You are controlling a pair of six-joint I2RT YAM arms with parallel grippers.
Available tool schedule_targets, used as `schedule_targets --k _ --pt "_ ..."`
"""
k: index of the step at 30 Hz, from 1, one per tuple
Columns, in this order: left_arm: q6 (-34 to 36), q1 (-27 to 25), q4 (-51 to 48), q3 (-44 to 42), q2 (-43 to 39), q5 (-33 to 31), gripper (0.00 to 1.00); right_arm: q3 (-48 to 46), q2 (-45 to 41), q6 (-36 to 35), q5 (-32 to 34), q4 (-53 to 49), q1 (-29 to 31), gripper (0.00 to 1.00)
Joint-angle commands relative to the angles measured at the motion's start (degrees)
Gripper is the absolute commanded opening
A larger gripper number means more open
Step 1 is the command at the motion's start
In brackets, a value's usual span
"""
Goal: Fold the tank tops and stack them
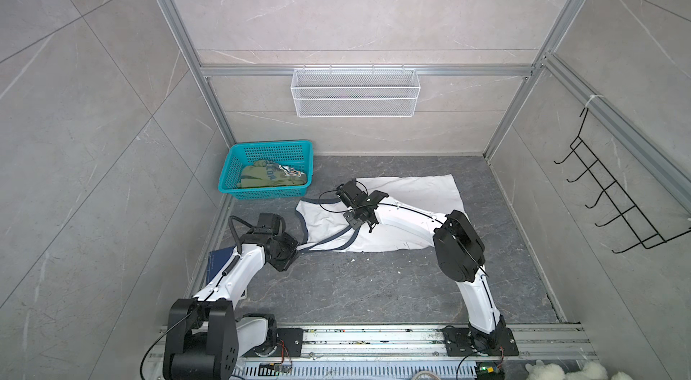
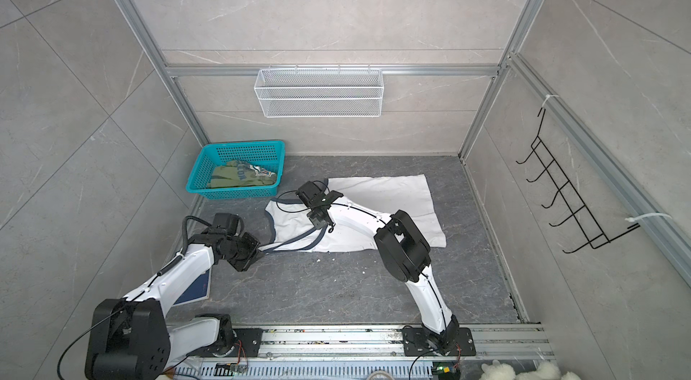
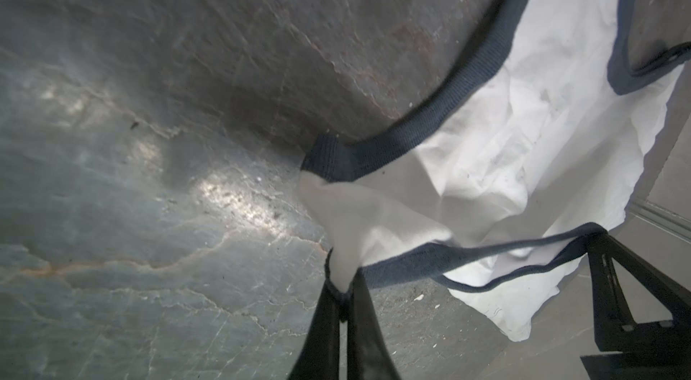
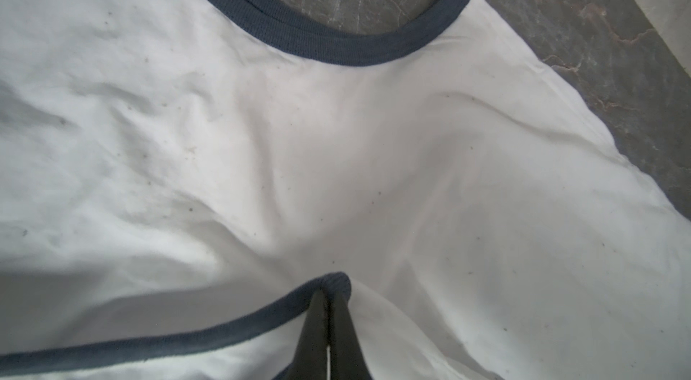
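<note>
Black fingers of the left gripper (image 3: pixel 342 286) are pinched shut on one navy-trimmed shoulder strap of the white cotton tank top (image 3: pixel 504 157); the right gripper (image 4: pixel 329 296), further out along the same side, is clamped on the armhole trim. Away from both grippers the white body lies flat, creased and unfolded. Beyond the left gripper, towards the back corner, the olive green tank top (image 1: pixel 261 178) sits bunched in a teal plastic lattice basket (image 1: pixel 275 144). I judge the job barely begun: no fold made, nothing stacked, the olive one not yet taken out. Underneath is a dark grey veined stone tabletop (image 1: pixel 374 284) flecked with pale crumbs; a dark blue book (image 1: pixel 218 262) lies behind the left gripper, under its arm. Pale marbled panels in aluminium framing wall the cell, with a white wire-mesh shelf (image 1: pixel 355 92) on the back one and a black wire hook rack (image 1: pixel 605 206) on the right gripper's side
</note>
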Motion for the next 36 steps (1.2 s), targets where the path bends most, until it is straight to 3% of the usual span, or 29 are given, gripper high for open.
schedule_targets --k 1,8,11,14,18,22,26,29,31,36 --pt "3.7 2.3 2.0 1.3 2.6 3.9 0.03 2.4 2.5 -1.4 0.2 -1.2 0.0 0.00" --pt "5.4 5.5 3.1 3.0 6.0 4.8 0.06 4.9 5.6 -2.0 2.3 -1.7 0.0 0.02" --pt "6.3 6.5 2.1 4.8 6.7 3.8 0.10 5.5 6.0 -2.0 2.3 -2.0 0.0 0.12" --pt "6.8 6.8 1.9 6.1 7.3 3.3 0.23 5.2 5.2 -2.0 2.6 -2.0 0.0 0.29" --pt "8.2 6.8 -0.5 9.1 6.7 -0.2 0.43 2.8 1.0 -1.2 3.5 -2.3 0.0 0.39" --pt "10.3 6.0 -2.9 10.5 3.2 -4.0 0.51 -2.5 -5.7 0.6 4.1 -2.2 0.0 0.45" --pt "11.3 -3.3 -5.8 11.4 -2.9 -9.5 0.53 -11.7 -14.8 2.4 4.1 0.5 -0.1 0.50" --pt "10.0 -16.1 -5.0 12.4 -4.4 -13.0 0.53 -18.6 -20.7 5.5 3.4 1.2 -1.5 0.53" --pt "9.2 -23.9 -3.0 13.9 -1.3 -12.7 0.54 -23.0 -24.4 8.6 0.5 1.6 -4.1 0.54" --pt "8.4 -31.4 7.4 16.4 11.7 -7.2 0.54 -31.6 -29.4 14.4 -9.8 4.2 -14.4 0.54"
